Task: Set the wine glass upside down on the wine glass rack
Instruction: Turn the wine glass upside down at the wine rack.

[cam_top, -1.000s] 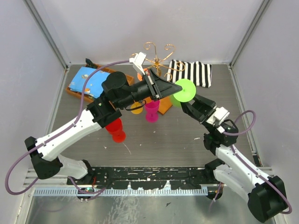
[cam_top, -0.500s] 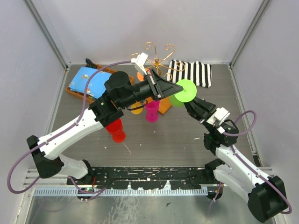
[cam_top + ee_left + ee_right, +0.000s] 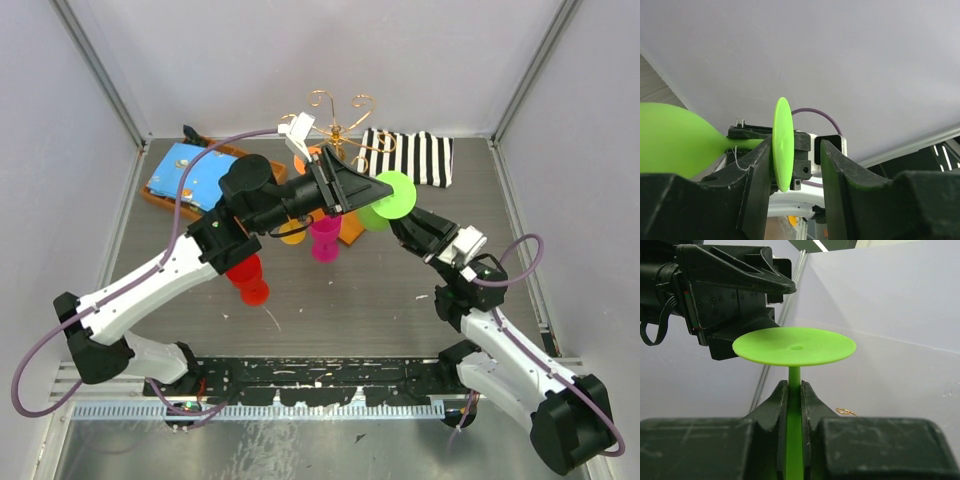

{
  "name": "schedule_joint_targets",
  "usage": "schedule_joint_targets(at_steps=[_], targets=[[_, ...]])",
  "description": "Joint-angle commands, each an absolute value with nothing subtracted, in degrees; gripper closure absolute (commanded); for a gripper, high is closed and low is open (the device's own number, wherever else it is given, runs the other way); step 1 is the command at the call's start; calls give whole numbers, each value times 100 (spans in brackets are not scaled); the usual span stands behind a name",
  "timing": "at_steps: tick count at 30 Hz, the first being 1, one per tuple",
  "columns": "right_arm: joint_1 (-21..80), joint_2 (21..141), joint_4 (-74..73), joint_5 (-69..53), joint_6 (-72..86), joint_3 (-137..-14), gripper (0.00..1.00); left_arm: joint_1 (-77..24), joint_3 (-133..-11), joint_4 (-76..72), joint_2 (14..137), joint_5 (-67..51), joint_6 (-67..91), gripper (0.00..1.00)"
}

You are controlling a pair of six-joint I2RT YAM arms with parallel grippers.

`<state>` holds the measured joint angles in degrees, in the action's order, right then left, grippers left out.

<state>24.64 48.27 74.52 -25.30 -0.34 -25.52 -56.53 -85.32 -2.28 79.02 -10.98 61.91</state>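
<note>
Nearest me, both arm bases are sitting at the near edge, and the bare counter point(image 3: 340, 305) between them is giving open room. A red glass point(image 3: 248, 281) is standing just under the left forearm. Past it, a pink glass point(image 3: 325, 241) and an orange glass point(image 3: 292, 234) are crowding the rack's point(image 3: 351, 231) wooden base, partly hidden by the left arm.

The right pincer point(image 3: 794, 390) is pinching the green glass point(image 3: 795, 346) by its stem, fingers pressed tight on it just under the foot. Overhead, that glass point(image 3: 395, 192) is hanging off the counter at the rack's right side, not on the wire. Its bowl is mostly hidden behind the foot and the pincers, so I am not judging how far it is tilted.

The left pincer point(image 3: 796, 150) is standing spread around the foot's rim. The disc is lying against one finger, with a clear gap to the other. The bowl is running out of that view at the left.

Farther back, the rack's gold scrolls are rising thin and hard to trace against the wall. A striped cloth point(image 3: 415, 156) is lying at its right. A tray point(image 3: 158, 200) with a blue cloth is lying against the left wall. Walls are closing in on three sides. The arms are hiding the middle of the rack.
</note>
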Motion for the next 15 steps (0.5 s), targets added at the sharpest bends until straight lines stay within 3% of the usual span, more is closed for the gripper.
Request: schedule_joint_targets(at_steps=[1, 9, 15], targets=[[2479, 4679, 7452, -2318, -8, -2645, 99, -5678, -8618, -65, 7601, -951, 5701, 51], [2480, 4041, 5068, -1320, 20, -2980, 99, -5669, -9255, 1730, 7321, 221, 4087, 45], [2484, 4054, 4279, -436, 46, -3214, 99, -5485, -9985, 2939, 7418, 888, 3035, 43]])
